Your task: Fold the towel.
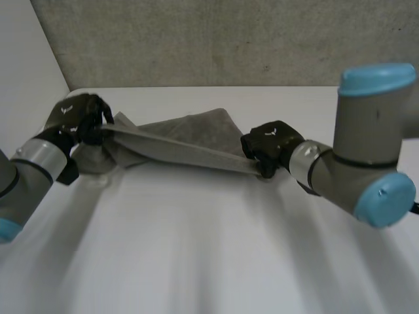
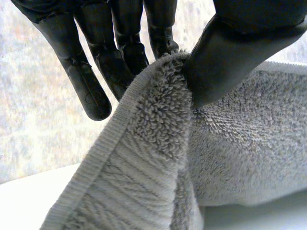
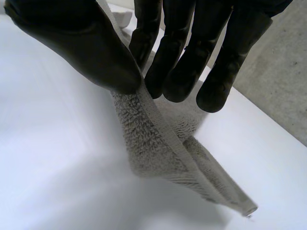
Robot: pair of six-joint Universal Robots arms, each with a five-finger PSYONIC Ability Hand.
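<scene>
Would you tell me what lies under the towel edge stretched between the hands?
The rest of the towel, slack on the white table; the left hand and right hand pinch the edge. Tabletop beneath the cloth is covered.

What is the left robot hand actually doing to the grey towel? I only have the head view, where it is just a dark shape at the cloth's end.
Observer: In its wrist view the left robot hand pinches a hemmed edge of the grey terry-cloth towel between its thumb and fingers.
Operator: And the other one?
Observer: The right robot hand pinches the towel's hem in the same way, thumb against fingers, and the cloth drapes down from the pinch.
Operator: Any detail of the cloth?
Observer: Beside the hem that the left robot hand holds runs a flat ribbed band; the rest is looped pile.
</scene>
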